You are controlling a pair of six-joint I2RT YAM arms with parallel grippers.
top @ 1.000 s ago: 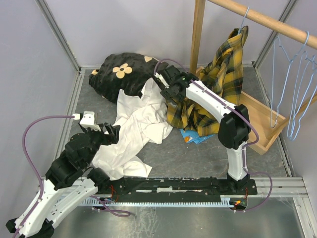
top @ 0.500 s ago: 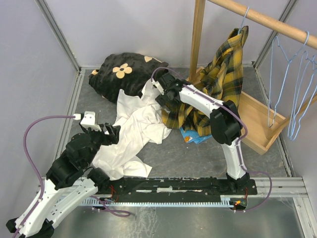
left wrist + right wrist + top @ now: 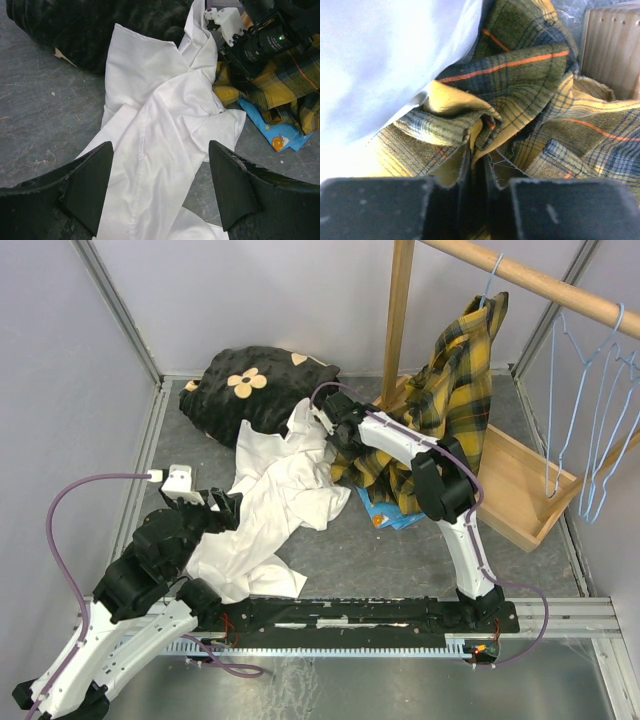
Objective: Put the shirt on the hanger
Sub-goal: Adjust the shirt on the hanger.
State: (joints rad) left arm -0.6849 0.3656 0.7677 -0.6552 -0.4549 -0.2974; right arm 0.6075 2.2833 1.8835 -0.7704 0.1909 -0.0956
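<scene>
Shirt (image 3: 440,410) strung from far right toward centre: collar end up at the hook of the hanger (image 3: 492,280) on the wooden rail (image 3: 550,288), bulk heaped on the table below, partly over the rack's wooden base (image 3: 525,495), left edge touching the white garment (image 3: 155,125). Right gripper (image 3: 476,167) down at that left edge, fingers drawn nearly together on a thin fold of plaid, yellow inner side showing in the pinch. Left gripper (image 3: 160,185) spread wide and holding nothing, hovering over the near part of the white garment, well apart from the shirt.

Judged as the step in hand: raising the slumped body of the shirt to settle it on the hanger. To do it well:

- Check for plaid alone in the pinch, with white cloth pressed right beside the fold in the wrist view.
- Lift slowly, up and toward the far right, under the rail.
- Watch for drag on the white garment or on the blue item (image 3: 385,512) just under the heap.
- Avoid a hard tug along the shirt's length, likely to tip or unhook the hanger.

Hanger's shoulders hidden under plaid; seating inside the shirt impossible to tell.
</scene>
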